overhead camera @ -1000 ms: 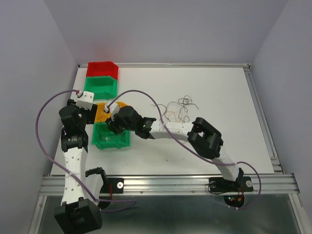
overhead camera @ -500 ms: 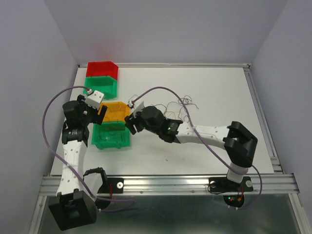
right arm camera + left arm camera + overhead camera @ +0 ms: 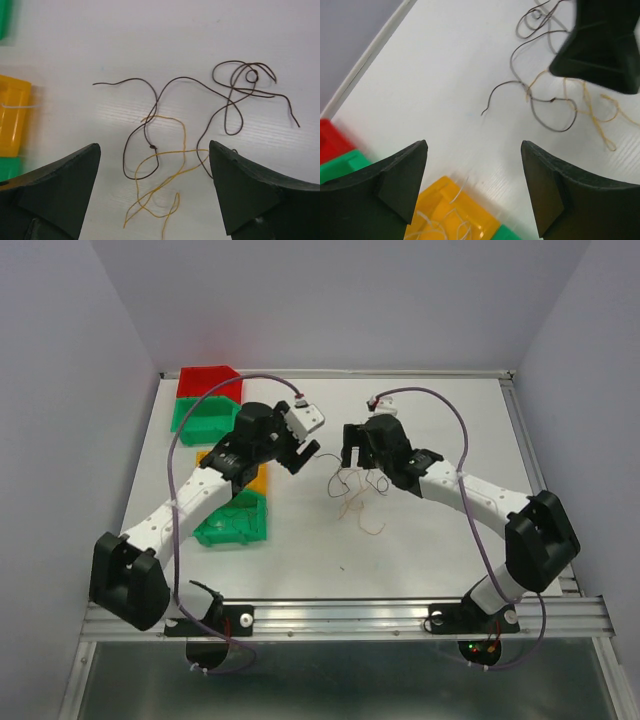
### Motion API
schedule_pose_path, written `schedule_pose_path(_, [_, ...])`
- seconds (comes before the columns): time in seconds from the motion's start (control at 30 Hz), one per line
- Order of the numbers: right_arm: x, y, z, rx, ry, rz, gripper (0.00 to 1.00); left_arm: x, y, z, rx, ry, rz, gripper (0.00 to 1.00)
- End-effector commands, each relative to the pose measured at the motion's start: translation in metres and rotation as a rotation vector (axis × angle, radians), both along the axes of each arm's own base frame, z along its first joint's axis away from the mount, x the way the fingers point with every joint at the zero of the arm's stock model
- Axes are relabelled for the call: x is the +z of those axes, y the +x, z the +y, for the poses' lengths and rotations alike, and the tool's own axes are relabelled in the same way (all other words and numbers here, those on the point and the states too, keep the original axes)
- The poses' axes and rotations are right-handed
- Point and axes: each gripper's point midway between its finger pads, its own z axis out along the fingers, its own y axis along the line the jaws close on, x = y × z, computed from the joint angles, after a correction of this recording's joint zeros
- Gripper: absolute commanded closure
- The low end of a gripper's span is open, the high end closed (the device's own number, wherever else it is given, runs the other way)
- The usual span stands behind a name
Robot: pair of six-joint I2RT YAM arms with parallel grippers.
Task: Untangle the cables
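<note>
The cables (image 3: 352, 486) lie loose on the white table between my two grippers. In the right wrist view a thin dark brown cable (image 3: 150, 131) crosses a yellow-orange cable (image 3: 170, 176), with more dark loops (image 3: 240, 85) off to the right. My right gripper (image 3: 154, 145) hangs open just above them, holding nothing. The left gripper (image 3: 474, 145) is open too, over bare table, with the dark cable (image 3: 540, 97) and the orange cable (image 3: 592, 112) ahead of it. From above, the left gripper (image 3: 300, 454) and the right gripper (image 3: 362, 460) face each other.
A row of bins stands at the left: red bin (image 3: 208, 380), green bin (image 3: 204, 416), yellow bin (image 3: 257, 481) partly under the left arm, and another green bin (image 3: 232, 526). Whitish strands (image 3: 445, 225) lie in the yellow bin. A stray strand (image 3: 372, 526) lies nearer the front.
Both arms have swung from the bins to the table's middle. The right gripper opened wide and the left opened a little more. The cables now lie slightly nearer the front.
</note>
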Motion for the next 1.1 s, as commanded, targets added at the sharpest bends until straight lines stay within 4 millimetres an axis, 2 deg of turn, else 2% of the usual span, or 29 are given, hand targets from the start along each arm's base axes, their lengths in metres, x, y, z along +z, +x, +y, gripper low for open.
schedule_pose_path(0.0, [0.015,0.016,-0.058,-0.265,0.072,-0.024,0.05,0.005,0.018,-0.063,-0.066,0.017,-0.044,0.13])
schedule_pose_path(0.03, [0.015,0.017,-0.067,-0.306,0.082,-0.037,0.05,-0.002,0.022,-0.071,-0.065,0.03,-0.034,0.13])
schedule_pose_path(0.07, [0.016,0.017,-0.075,-0.341,0.097,-0.053,0.05,-0.023,0.032,-0.08,-0.058,0.046,-0.003,0.13])
schedule_pose_path(0.1, [0.022,0.017,-0.091,-0.405,0.143,-0.086,0.05,-0.028,0.038,-0.086,-0.047,0.04,0.004,0.13])
schedule_pose_path(0.13, [0.021,0.016,-0.1,-0.438,0.164,-0.093,0.05,-0.023,0.046,-0.094,-0.048,0.024,0.002,0.13])
schedule_pose_path(0.17, [0.028,0.018,-0.11,-0.472,0.201,-0.124,0.05,-0.043,0.052,-0.099,-0.051,0.035,0.044,0.13])
schedule_pose_path(0.2, [0.03,0.02,-0.125,-0.527,0.236,-0.134,0.06,-0.047,0.052,-0.107,-0.062,0.013,0.071,0.14])
schedule_pose_path(0.23, [0.029,0.014,-0.137,-0.559,0.255,-0.142,0.06,-0.047,0.054,-0.114,-0.075,-0.007,0.081,0.14])
schedule_pose_path(0.27, [0.031,0.012,-0.146,-0.587,0.272,-0.152,0.07,-0.059,0.053,-0.119,-0.087,-0.011,0.113,0.14])
schedule_pose_path(0.3, [0.031,0.007,-0.161,-0.639,0.308,-0.162,0.08,-0.062,0.05,-0.128,-0.102,-0.048,0.142,0.15])
schedule_pose_path(0.33, [0.032,0.005,-0.168,-0.669,0.324,-0.17,0.09,-0.065,0.049,-0.131,-0.107,-0.058,0.156,0.15])
schedule_pose_path(0.37, [0.041,0.007,-0.175,-0.692,0.371,-0.206,0.1,-0.073,0.044,-0.137,-0.127,-0.06,0.179,0.16])
schedule_pose_path(0.53, [0.058,-0.002,-0.185,-0.711,0.411,-0.262,0.12,-0.086,0.026,-0.149,-0.177,-0.066,0.231,0.16])
schedule_pose_path(0.7, [0.058,-0.002,-0.185,-0.706,0.416,-0.263,0.12,-0.087,0.017,-0.148,-0.194,-0.076,0.25,0.17])
schedule_pose_path(0.83, [0.055,-0.001,-0.184,-0.701,0.415,-0.257,0.12,-0.098,0.015,-0.146,-0.187,-0.063,0.269,0.19])
schedule_pose_path(0.9, [0.054,-0.001,-0.182,-0.694,0.416,-0.254,0.12,-0.094,0.024,-0.139,-0.12,-0.065,0.241,0.19])
schedule_pose_path(1.0, [0.054,0.0,-0.181,-0.691,0.421,-0.253,0.12,-0.078,0.04,-0.123,-0.004,-0.084,0.178,0.19])
schedule_pose_path(1.07, [0.054,0.0,-0.18,-0.687,0.421,-0.251,0.12,-0.065,0.039,-0.119,0.001,-0.125,0.157,0.19])
